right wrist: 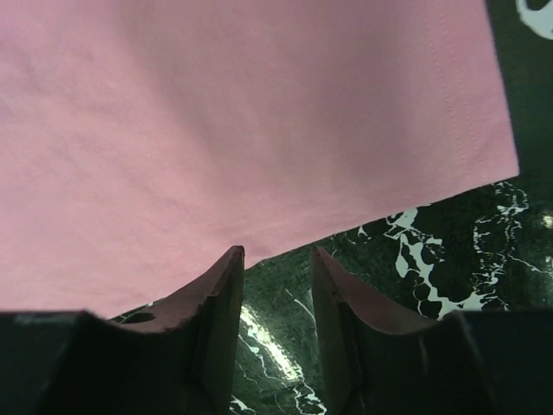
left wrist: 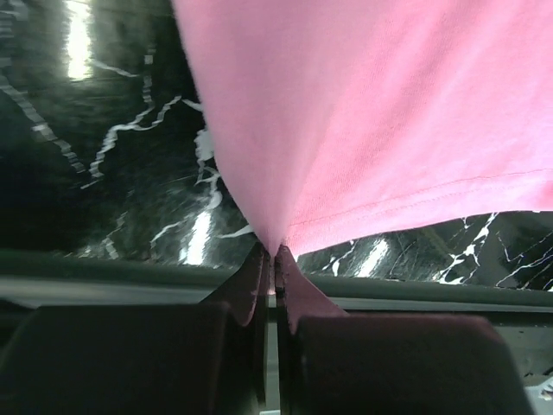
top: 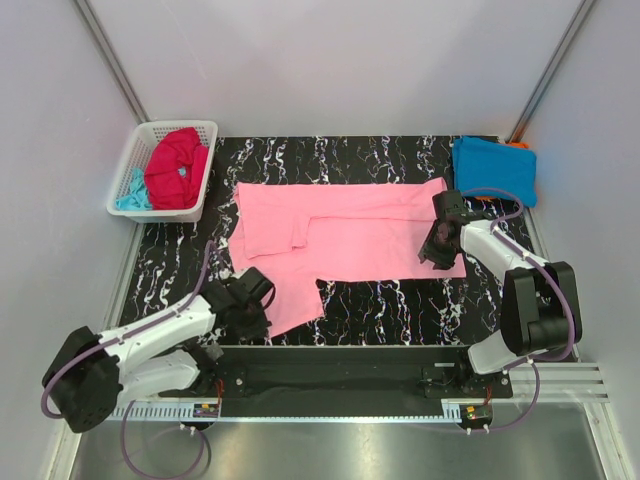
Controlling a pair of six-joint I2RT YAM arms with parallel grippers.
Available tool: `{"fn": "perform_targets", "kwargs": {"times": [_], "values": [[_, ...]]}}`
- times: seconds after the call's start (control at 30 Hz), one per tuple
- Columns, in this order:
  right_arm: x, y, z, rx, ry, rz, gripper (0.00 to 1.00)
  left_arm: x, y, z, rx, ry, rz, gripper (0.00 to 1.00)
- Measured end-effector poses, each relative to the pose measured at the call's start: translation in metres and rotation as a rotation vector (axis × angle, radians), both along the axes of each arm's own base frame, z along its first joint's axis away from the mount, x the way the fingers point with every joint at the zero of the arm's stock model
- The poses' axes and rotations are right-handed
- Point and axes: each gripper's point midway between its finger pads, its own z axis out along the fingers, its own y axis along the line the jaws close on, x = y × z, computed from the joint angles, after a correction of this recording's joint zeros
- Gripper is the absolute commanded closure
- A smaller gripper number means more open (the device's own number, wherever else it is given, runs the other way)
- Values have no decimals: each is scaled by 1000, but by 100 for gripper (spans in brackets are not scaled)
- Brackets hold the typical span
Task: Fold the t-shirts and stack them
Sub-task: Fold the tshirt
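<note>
We count five t-shirts:
- one light pink t-shirt (top: 350, 225) at table centre
- one blue t-shirt (top: 495, 168) at 2 o'clock
- one orange t-shirt (top: 517, 146), visible only as an edge at the blue one's far corner
- one red t-shirt (top: 178, 168) and one aqua t-shirt (top: 130, 195) at 10 o'clock

We count one white basket (top: 152, 131), which contains the last two. We count one marbled table (top: 400, 300). We count two grippers: the left gripper (top: 257, 300) at 7 o'clock and the right gripper (top: 435, 255) at 3 o'clock.

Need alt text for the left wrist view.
The left end effector is shut on the edge of the pink shirt, pinching a fold of cloth. Black marbled table lies beneath.
</note>
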Motion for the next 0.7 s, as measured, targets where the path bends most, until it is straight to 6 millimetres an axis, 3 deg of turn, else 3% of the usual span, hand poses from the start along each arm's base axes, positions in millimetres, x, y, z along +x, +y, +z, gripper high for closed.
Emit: {"fn": "perform_targets", "kwargs": {"times": [0.27, 0.53, 0.7], "values": [[3, -31, -2, -97, -7, -159, 59, 14, 14, 38, 42, -108, 30, 100], [-5, -77, -12, -103, 34, -344, 54, 14, 24, 42, 92, -119, 37, 100], [-13, -86, -19, -98, 61, -380, 54, 18, 25, 44, 110, -129, 35, 100]]}}
